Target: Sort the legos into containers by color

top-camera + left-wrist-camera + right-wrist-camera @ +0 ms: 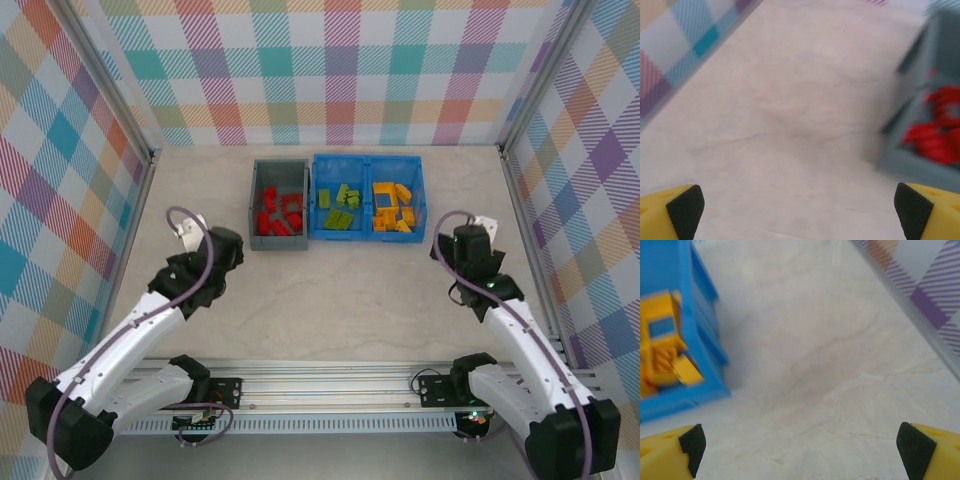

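The grey bin at the back centre holds several red legos. Beside it the blue bin has lime green legos in its left compartment and yellow-orange legos in its right one. My left gripper is open over bare table, left of the grey bin with its red legos. My right gripper is open over bare table, right of the blue bin with yellow legos. Nothing lies between either pair of fingers.
Plaid walls enclose the table on the left, back and right. A metal rail with the arm bases runs along the near edge. The marble tabletop spreads in front of the bins.
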`<state>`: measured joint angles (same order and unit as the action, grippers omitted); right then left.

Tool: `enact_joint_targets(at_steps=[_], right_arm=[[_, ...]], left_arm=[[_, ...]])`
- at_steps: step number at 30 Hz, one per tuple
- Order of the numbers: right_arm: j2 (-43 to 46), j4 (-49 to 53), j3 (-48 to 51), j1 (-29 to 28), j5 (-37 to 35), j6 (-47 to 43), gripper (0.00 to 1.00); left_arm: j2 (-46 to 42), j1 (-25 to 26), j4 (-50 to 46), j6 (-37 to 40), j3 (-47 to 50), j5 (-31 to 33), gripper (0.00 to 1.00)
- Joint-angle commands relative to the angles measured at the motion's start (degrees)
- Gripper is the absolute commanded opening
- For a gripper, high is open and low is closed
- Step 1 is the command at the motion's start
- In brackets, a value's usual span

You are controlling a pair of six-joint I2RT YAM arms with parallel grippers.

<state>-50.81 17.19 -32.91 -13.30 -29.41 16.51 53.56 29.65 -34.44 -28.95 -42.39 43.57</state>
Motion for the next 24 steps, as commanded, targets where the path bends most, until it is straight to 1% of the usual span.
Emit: enact_joint_targets(at_steps=[1, 2, 4, 5, 7, 10, 12, 16, 18, 19, 21, 22, 24], right_arm=[[-3.49, -22.20, 5.39, 0.31, 4.23, -11.71, 1.00], [-5.67, -25.04, 6.35, 0.89, 5.86, -12.46, 1.00], [-9.84, -32.24, 8.48, 1.90, 8.82, -13.04, 1.00], [-11.93, -36.64, 9.66, 2.24, 9.88, -12.91, 1.00], [-16.19, -42.94, 11.01, 2.94, 11.39, -12.84, 1.00], [-23.03, -52.62, 12.26, 4.52, 15.24, -11.61, 1.00], [-25.09, -49.24, 9.12, 5.10, 16.88, -12.01, 1.00], [-27.39, -45.10, 5.76, 7.19, 19.76, -11.68, 1.00], [-27.37, -47.89, 6.75, 7.96, 21.78, -14.49, 1.00], [-26.89, -49.49, 7.61, 8.26, 23.15, -15.72, 1.00], [-26.96, -56.40, 10.11, 9.15, 26.11, -18.04, 1.00], [-27.71, -58.42, 10.56, 9.54, 26.70, -18.26, 1.00], [-30.08, -59.96, 10.10, 10.49, 26.27, -17.31, 1.00]], left_arm=[[-2.79, -1.95, 15.64, 14.75, 8.92, 5.48, 1.00], [-2.89, -3.24, 17.92, 15.42, 10.91, 4.50, 1.00], [-2.29, -5.75, 26.73, 19.62, 15.78, 0.38, 1.00], [-1.73, -6.64, 31.61, 21.19, 18.27, -0.43, 1.00], [-0.90, -8.65, 37.86, 21.82, 21.42, -1.39, 1.00], [2.15, -13.55, 46.83, 21.36, 23.85, -8.04, 1.00], [7.14, -16.46, 53.80, 21.67, 24.12, -12.76, 1.00], [17.82, -19.99, 61.85, 24.07, 20.83, -18.82, 1.00], [22.54, -20.76, 66.12, 23.94, 19.02, -21.48, 1.00], [24.39, -20.85, 66.43, 24.44, 17.81, -22.20, 1.00], [27.90, -21.23, 65.53, 27.26, 14.71, -23.85, 1.00], [29.06, -21.21, 65.83, 28.70, 13.99, -24.70, 1.00], [31.55, -21.65, 70.91, 30.43, 14.50, -25.73, 1.00]])
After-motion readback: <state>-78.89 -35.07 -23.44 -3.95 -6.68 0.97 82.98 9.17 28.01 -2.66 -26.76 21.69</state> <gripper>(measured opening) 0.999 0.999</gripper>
